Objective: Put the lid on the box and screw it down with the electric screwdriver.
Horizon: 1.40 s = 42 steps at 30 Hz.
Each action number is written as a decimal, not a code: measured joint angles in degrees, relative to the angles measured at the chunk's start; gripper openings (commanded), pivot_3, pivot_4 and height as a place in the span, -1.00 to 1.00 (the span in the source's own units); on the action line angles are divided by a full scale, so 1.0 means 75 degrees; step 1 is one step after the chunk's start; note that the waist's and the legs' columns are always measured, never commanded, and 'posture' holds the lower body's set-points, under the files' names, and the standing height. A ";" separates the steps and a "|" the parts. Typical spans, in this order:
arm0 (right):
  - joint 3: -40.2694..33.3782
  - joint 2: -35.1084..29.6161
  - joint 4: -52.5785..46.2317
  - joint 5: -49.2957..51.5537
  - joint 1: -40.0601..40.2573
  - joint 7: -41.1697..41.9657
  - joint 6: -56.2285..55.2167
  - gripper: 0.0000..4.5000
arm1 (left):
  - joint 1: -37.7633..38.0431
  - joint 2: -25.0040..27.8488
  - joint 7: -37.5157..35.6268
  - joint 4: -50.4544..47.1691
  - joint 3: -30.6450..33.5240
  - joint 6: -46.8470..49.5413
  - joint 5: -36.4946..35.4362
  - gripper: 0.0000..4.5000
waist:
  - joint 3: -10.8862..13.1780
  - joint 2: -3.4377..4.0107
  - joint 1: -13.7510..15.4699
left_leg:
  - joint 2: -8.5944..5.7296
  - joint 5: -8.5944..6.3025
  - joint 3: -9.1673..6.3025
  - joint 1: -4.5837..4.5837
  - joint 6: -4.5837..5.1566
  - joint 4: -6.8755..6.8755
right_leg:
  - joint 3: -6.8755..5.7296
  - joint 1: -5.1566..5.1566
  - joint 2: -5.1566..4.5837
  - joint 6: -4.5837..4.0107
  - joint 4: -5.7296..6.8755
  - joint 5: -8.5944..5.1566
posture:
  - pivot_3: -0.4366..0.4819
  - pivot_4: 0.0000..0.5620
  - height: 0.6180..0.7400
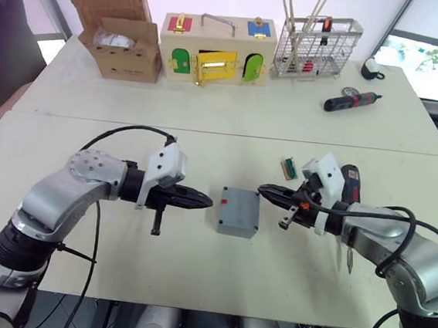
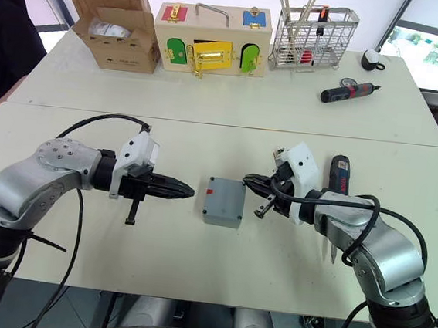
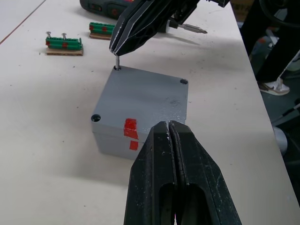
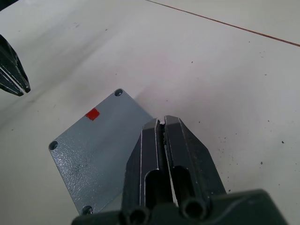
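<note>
Lid [image 3: 147,96] seated on box [image 1: 238,211] at table centre; right gripper [image 3: 123,43], pinched on a screw [image 3: 117,61], sets it into a corner hole; left gripper [image 1: 204,202] closed, empty; electric screwdriver [image 2: 339,178] beside right arm, probably needed next.

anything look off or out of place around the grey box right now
Nothing stands out. The lid sits flush and square on the box, and the right gripper holds a screw upright at one corner hole.

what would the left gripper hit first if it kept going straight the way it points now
Most likely the small square grey plastic box: the left gripper, fingers shut, points at its side with the red mark, just short of it. Height looks level with the box, though depth is hard to judge.
</note>
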 measured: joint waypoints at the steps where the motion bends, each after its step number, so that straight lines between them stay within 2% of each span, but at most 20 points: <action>1: 0.0001 -0.0006 0.0018 -0.0009 0.0006 0.0006 -0.0005 -0.98 | 0.0004 -0.0003 0.0013 -0.0002 0.0000 0.0000 -0.0001 -1.00 | 0.0000 0.0000 0.0000 | 0.0000 0.0000 0.0000 0.0000 0.0000 0.0000 | 0.0000 0.0000 0.0000 0.0000 0.0000 0.0000 | -0.05 -0.47 1.00; 21: 0.0336 -0.0100 0.0332 -0.0410 0.0032 0.0170 -0.0321 -0.98 | 0.0048 -0.0122 0.0167 -0.0005 -0.0004 -0.0043 0.0022 -1.00 | 0.0000 0.0000 0.0005 | 0.0000 0.0000 0.0000 0.0000 0.0000 0.0000 | -0.0001 0.0000 0.0000 0.0000 0.0000 0.0000 | -0.05 -0.47 1.00; 24: 0.0353 -0.0100 0.0366 -0.0439 -0.0016 0.0205 -0.0352 -0.61 | 0.0106 -0.0159 0.0198 -0.0013 -0.0006 -0.0053 0.0043 -1.00 | 0.0000 0.0000 0.0006 | 0.0000 0.0000 0.0000 0.0000 0.0000 0.0000 | -0.0001 0.0000 0.0000 0.0000 0.0000 0.0000 | -0.05 -0.47 1.00; 29: 0.0279 -0.0019 0.0420 -0.0314 -0.0280 0.0211 -0.0277 0.47 | 0.0108 -0.0254 0.0263 -0.0013 -0.0012 -0.0139 0.0124 -1.00 | 0.0000 0.0000 0.0002 | 0.0000 0.0000 0.0000 0.0000 0.0000 0.0000 | 0.0000 -0.0001 0.0000 0.0000 0.0000 0.0000 | -0.05 -0.47 1.00; 33: 0.0147 -0.0037 0.0415 -0.0115 -0.0356 0.0243 -0.0120 0.97 | 0.0109 -0.0261 0.0273 -0.0012 -0.0014 -0.0160 0.0133 -1.00 | 0.0000 0.0000 0.0018 | 0.0000 0.0000 -0.0001 0.0000 0.0000 0.0000 | 0.0000 0.0000 -0.0001 0.0000 -0.0001 0.0000 | -0.05 -0.47 1.00; 38: -0.0065 -0.0222 0.0358 0.0123 -0.0411 0.0340 0.0077 0.99 | 0.0108 -0.0281 0.0274 0.0005 -0.0016 -0.0182 0.0136 -1.00 | 0.0000 0.0000 0.0025 | 0.0000 0.0000 -0.0001 0.0000 0.0000 0.0000 | 0.0000 0.0000 -0.0001 0.0000 -0.0001 0.0000 | -0.05 -0.47 1.00; 42: -0.0809 -0.0238 0.0640 0.0645 -0.0739 0.0444 0.0183 0.99 | 0.0088 -0.0487 0.0338 0.0035 -0.0013 -0.0187 0.0130 -1.00 | 0.0000 0.0000 0.0029 | 0.0000 0.0000 0.0002 0.0000 0.0000 0.0001 | 0.0000 0.0001 -0.0001 0.0000 -0.0001 0.0000 | -0.05 -0.47 1.00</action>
